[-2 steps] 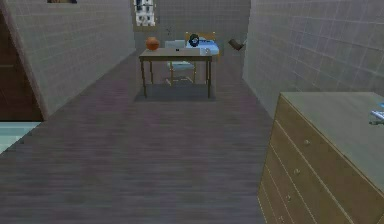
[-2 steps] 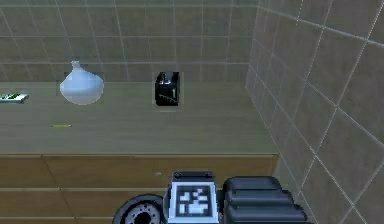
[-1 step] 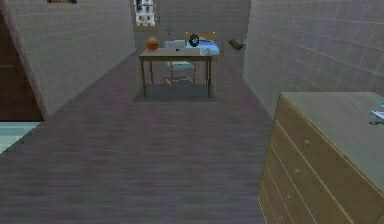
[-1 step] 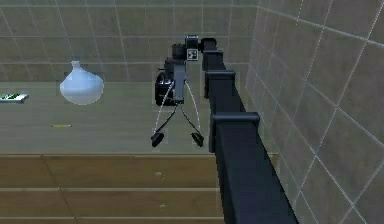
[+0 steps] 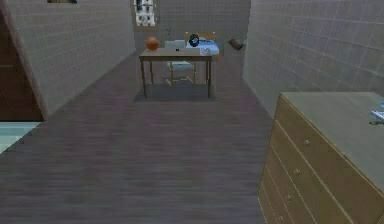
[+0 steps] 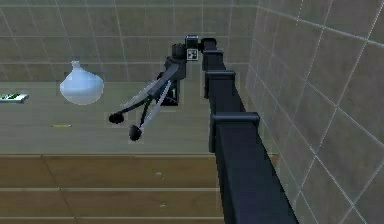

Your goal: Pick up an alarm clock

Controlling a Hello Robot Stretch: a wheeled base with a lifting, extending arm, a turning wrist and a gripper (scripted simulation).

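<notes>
Clock far ahead, arm out over the dresser (image 5: 335, 118)
Judged from here, the approach comes first: draw the arm in to clear the dresser, then drive straight to the table (image 5: 160, 53). The gripper (image 6: 125, 126) hangs over the dresser's top near a white vase (image 6: 80, 83), carrying nothing; its 2 fingers stand apart, open. The likely alarm clock (image 5: 194, 41), small, dark and round, sits toward the tabletop's right edge in the forward view.

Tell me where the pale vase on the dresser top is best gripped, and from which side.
Probably the narrow neck at the top of the vase: below it the body swells into a wide round bulb, likely too broad for the gripper. The vase stands upright on the dresser top, so come in level from the arm side view's right, where the gripper is.
</notes>
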